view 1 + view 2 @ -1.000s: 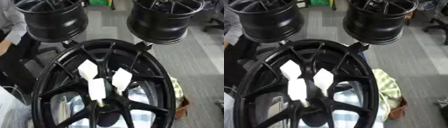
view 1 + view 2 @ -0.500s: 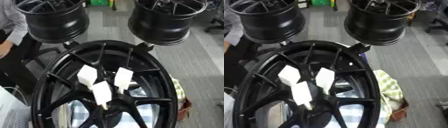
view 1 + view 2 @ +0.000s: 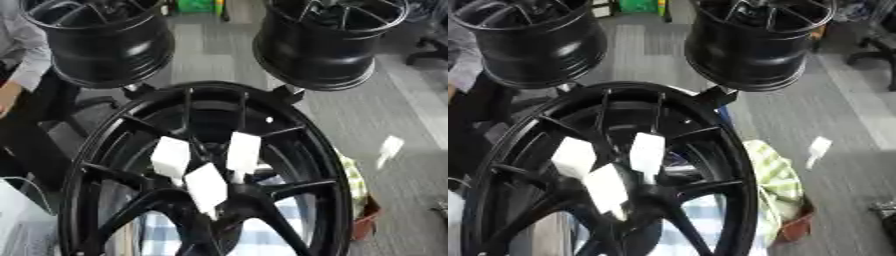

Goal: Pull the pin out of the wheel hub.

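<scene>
A large black spoked wheel (image 3: 337, 165) fills the lower middle of both views, lying tilted toward me. Around its hub (image 3: 234, 194) three white cube-shaped blocks stick up: one on the left (image 3: 171, 156), one on the right (image 3: 243, 151), and one lower in front (image 3: 206, 186). What they are fixed to at the hub is too dark to make out. A small white piece (image 3: 389, 147) shows over the grey floor to the right of the wheel. Neither of my hands shows in either view.
Two more black wheels (image 3: 109, 45) (image 3: 328, 42) stand behind, upper left and upper right. A person's sleeve (image 3: 26, 55) is at the left edge. A green-striped cloth (image 3: 776, 182) and a red-brown thing (image 3: 366, 225) lie right of the rim; checked fabric (image 3: 262, 240) shows through the spokes.
The whole view has shifted a little. The three white blocks stay at the hub. The small white piece to the right of the wheel was not there before.
</scene>
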You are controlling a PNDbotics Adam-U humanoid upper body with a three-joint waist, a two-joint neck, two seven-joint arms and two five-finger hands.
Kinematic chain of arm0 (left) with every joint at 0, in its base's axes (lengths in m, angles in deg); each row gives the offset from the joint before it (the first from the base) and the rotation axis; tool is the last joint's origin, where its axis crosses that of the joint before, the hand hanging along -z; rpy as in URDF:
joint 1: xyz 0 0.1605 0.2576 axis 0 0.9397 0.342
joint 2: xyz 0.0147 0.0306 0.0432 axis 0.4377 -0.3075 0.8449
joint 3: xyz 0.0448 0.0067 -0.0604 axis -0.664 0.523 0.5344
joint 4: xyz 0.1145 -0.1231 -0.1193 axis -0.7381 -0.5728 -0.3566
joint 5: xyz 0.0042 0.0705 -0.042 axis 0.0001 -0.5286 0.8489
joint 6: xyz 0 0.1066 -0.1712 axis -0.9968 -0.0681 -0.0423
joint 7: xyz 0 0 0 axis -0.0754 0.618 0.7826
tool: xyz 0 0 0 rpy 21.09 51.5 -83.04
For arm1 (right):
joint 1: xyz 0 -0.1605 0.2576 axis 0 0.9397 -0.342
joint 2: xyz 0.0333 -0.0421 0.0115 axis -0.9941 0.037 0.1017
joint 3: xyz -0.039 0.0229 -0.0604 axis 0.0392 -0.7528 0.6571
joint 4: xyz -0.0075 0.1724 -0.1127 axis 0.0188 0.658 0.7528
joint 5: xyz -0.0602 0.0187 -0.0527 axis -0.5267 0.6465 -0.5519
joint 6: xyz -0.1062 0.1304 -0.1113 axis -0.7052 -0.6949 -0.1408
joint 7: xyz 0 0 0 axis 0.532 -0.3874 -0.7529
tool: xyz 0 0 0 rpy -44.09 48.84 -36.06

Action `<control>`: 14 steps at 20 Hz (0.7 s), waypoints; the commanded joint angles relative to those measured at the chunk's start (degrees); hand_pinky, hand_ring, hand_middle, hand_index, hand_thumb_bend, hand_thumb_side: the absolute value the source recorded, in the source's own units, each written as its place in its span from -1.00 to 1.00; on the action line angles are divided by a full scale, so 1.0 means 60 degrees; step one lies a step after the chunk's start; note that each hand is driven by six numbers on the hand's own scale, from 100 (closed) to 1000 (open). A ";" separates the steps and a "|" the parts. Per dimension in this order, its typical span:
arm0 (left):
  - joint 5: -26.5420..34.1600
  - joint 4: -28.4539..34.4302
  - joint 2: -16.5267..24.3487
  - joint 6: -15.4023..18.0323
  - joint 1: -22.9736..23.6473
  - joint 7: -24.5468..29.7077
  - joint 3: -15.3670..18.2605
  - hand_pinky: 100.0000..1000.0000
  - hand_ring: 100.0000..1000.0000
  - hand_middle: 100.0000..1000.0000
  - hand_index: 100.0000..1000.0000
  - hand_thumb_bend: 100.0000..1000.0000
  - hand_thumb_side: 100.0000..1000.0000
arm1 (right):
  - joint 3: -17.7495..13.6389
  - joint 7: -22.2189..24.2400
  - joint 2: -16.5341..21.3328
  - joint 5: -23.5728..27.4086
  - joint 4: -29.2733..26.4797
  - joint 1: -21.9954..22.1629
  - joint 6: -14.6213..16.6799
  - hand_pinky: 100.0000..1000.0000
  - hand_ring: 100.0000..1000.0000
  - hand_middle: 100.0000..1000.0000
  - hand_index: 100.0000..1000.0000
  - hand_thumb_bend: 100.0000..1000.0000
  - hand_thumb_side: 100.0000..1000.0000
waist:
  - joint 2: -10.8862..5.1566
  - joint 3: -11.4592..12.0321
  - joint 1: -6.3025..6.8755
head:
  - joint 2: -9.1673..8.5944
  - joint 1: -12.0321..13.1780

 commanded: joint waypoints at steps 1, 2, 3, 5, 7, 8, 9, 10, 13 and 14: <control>-0.0018 0.0160 0.0313 0.0025 -0.0070 0.0013 0.0072 0.47 0.66 0.38 0.72 -0.53 0.45 | -0.0111 -0.0015 0.0318 0.0021 -0.0282 -0.0104 -0.0020 0.69 0.70 0.69 0.73 -0.52 -0.38 | -0.0206 -0.0004 -0.0025 | 0.0039 -0.0033; -0.0019 0.0160 0.0318 0.0030 -0.0069 0.0017 0.0070 0.47 0.66 0.38 0.72 -0.53 0.45 | -0.0108 -0.0030 0.0322 0.0036 -0.0307 -0.0098 -0.0022 0.69 0.70 0.69 0.73 -0.52 -0.38 | -0.0213 0.0001 -0.0029 | 0.0041 -0.0029; -0.0020 0.0160 0.0321 0.0032 -0.0065 0.0020 0.0071 0.47 0.66 0.38 0.71 -0.54 0.45 | -0.0106 -0.0041 0.0327 0.0052 -0.0325 -0.0091 -0.0025 0.69 0.69 0.69 0.73 -0.53 -0.38 | -0.0218 0.0005 -0.0033 | 0.0040 -0.0027; -0.0019 0.0160 0.0321 0.0026 -0.0049 0.0017 0.0075 0.47 0.66 0.38 0.71 -0.54 0.45 | -0.0105 -0.0055 0.0337 0.0107 -0.0374 -0.0076 -0.0018 0.68 0.69 0.68 0.73 -0.55 -0.37 | -0.0229 0.0010 -0.0044 | 0.0052 -0.0010; -0.0019 0.0160 0.0324 0.0025 -0.0041 0.0016 0.0075 0.47 0.66 0.38 0.71 -0.54 0.45 | -0.0118 -0.0084 0.0353 0.0224 -0.0476 -0.0056 -0.0002 0.68 0.67 0.66 0.72 -0.58 -0.38 | -0.0240 0.0012 -0.0056 | 0.0061 0.0001; -0.0021 0.0160 0.0326 0.0026 -0.0040 0.0017 0.0075 0.47 0.66 0.38 0.71 -0.54 0.45 | -0.0117 -0.0118 0.0380 0.0312 -0.0587 -0.0028 0.0016 0.67 0.66 0.65 0.71 -0.59 -0.38 | -0.0248 0.0014 -0.0063 | 0.0062 0.0011; -0.0024 0.0160 0.0328 0.0029 -0.0040 0.0018 0.0076 0.47 0.66 0.38 0.71 -0.54 0.45 | -0.0105 -0.0149 0.0423 0.0440 -0.0760 0.0030 0.0050 0.67 0.65 0.63 0.71 -0.62 -0.36 | -0.0253 0.0019 -0.0069 | 0.0061 0.0021; -0.0030 0.0160 0.0331 0.0033 -0.0038 0.0017 0.0079 0.47 0.66 0.38 0.71 -0.54 0.45 | -0.0084 -0.0168 0.0487 0.0633 -0.1024 0.0127 0.0119 0.67 0.64 0.62 0.70 -0.66 -0.31 | -0.0256 0.0023 -0.0076 | 0.0061 0.0040; -0.0043 0.0160 0.0336 0.0038 -0.0031 0.0008 0.0088 0.47 0.67 0.38 0.71 -0.54 0.45 | 0.0005 -0.0188 0.0780 0.1478 -0.2145 0.0626 0.0369 0.67 0.63 0.59 0.68 -0.77 -0.21 | -0.0264 0.0043 -0.0098 | 0.0088 0.0066; -0.0045 0.0160 0.0333 0.0042 -0.0039 0.0005 0.0090 0.47 0.67 0.38 0.71 -0.54 0.45 | 0.0028 -0.0198 0.0887 0.1815 -0.2589 0.0844 0.0437 0.67 0.63 0.58 0.68 -0.82 -0.14 | -0.0267 0.0053 -0.0103 | 0.0083 0.0067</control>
